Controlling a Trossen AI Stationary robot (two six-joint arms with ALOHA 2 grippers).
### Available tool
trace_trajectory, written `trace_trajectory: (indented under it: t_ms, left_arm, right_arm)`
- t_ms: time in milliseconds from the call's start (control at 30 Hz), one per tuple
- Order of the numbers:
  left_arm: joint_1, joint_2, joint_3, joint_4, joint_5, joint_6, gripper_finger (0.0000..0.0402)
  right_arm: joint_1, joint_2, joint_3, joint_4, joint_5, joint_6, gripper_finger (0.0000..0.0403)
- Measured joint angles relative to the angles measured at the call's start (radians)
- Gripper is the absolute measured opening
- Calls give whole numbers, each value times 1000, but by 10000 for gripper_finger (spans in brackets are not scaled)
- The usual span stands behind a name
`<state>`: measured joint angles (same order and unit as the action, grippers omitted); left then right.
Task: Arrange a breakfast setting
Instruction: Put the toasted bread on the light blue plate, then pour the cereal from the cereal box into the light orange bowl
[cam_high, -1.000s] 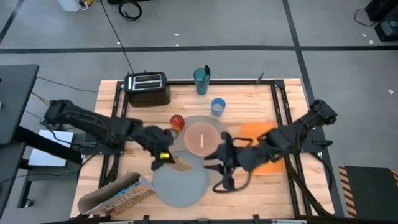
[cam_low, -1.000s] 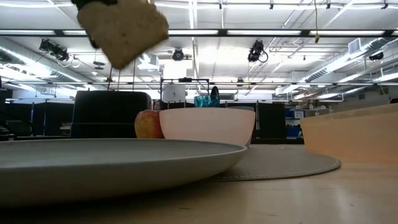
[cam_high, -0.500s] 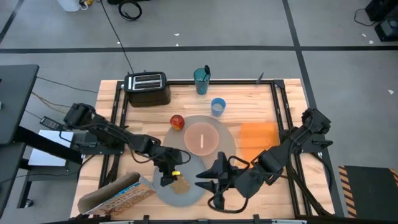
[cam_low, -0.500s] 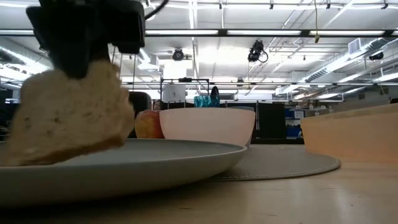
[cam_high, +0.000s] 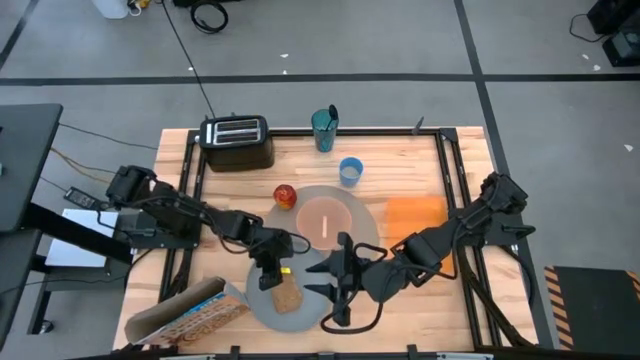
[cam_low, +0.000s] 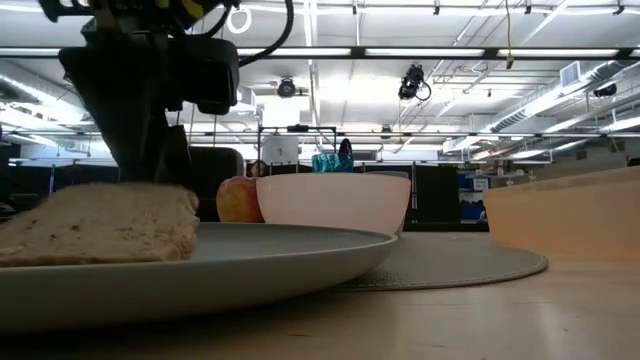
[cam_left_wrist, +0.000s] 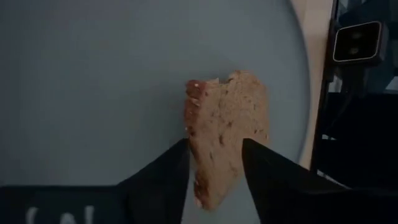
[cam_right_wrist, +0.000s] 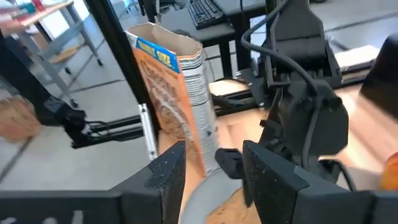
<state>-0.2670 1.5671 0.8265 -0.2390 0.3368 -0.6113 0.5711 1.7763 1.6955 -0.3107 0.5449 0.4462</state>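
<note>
A toast slice lies flat on the grey plate at the table's near side, as the low view shows. My left gripper slants down at the toast's left end, open, one finger on either side of that end. My right gripper hovers open over the plate's right rim with nothing between its fingers. The pink bowl sits on the round placemat. The red apple and the light-blue cup are beside it. My left gripper straddles the end of the toast nearest it, coming slanting down from the table's left. The toast rests flat on the plate. Whether the fingers still touch its edges, I cannot tell.
A cereal box lies at the near left corner, close to the plate, and shows in the right wrist view. The black toaster and a teal tumbler stand at the far edge. An orange mat lies at the right.
My left gripper has come down toward the near edge with the toast. The toast was lifted, then tilted with one end on the plate, and now lies flat on it. My right gripper has moved toward the table's left, to the plate's right rim.
</note>
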Motion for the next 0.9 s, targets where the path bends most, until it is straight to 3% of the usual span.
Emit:
trace_trajectory:
  t_ms: [133, 333, 667, 900]
  left_arm:
    - [41, -44, 24, -81, 73, -66, 174]
    - [57, -129, 185, -403, 97, -91, 176]
    - [23, -195, 639, -913, 84, -79, 176]
    - [-73, -240, 933, -1102, 32, -145, 176]
  right_arm:
    - [-29, 0, 0, 0, 9, -73, 175]
    - [-102, 0, 0, -18, -8, -84, 190]
    - [-230, 4, -3, -108, -229, -237, 299]
    - [-266, 6, -115, 56, -350, -420, 357]
